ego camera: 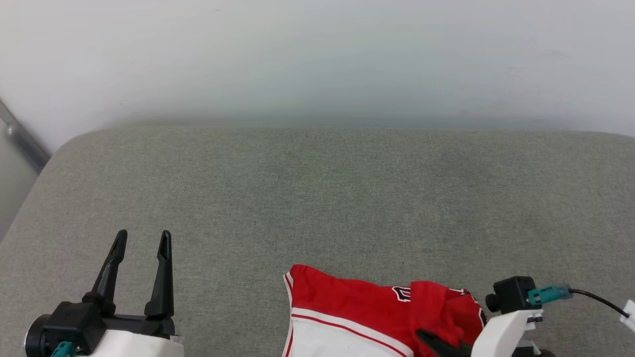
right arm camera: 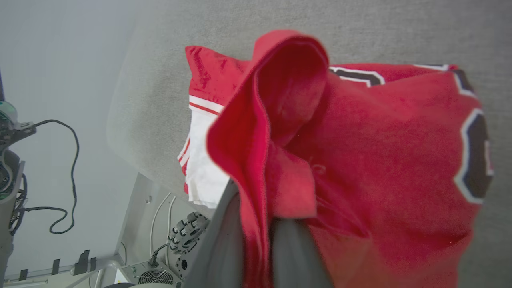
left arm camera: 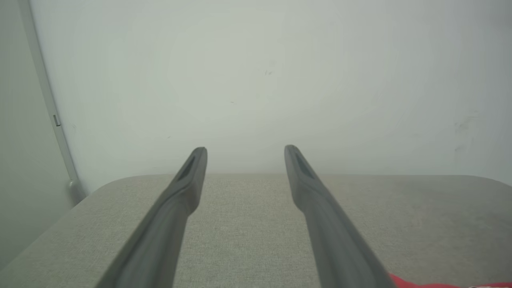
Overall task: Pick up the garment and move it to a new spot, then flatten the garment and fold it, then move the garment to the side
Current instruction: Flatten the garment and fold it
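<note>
Grey fabric cushion (ego camera: pixel 317 198) against pale wall.
Head view: garment (ego camera: pixel 347 307) bunched at near edge, right of centre, white part toward left. Right gripper (ego camera: pixel 434 343) sunk in red folds, likely for lift to new spot. Left gripper (ego camera: pixel 143 234) well apart from the cloth, jaws spread.
Left wrist view: fingers (left arm camera: pixel 192 180) wide over bare cushion, nothing between; red sliver at lower right corner.
Right wrist view: jaws pinched on raised red fold, black lettering alongside; single pinch point probably lets cloth hang free

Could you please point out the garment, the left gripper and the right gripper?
garment (ego camera: pixel 347 297): head view, on its red body.
left gripper (ego camera: pixel 143 235): head view, midway between its open fingertips.
right gripper (ego camera: pixel 430 342): head view, dark fingers shut on the garment.
</note>
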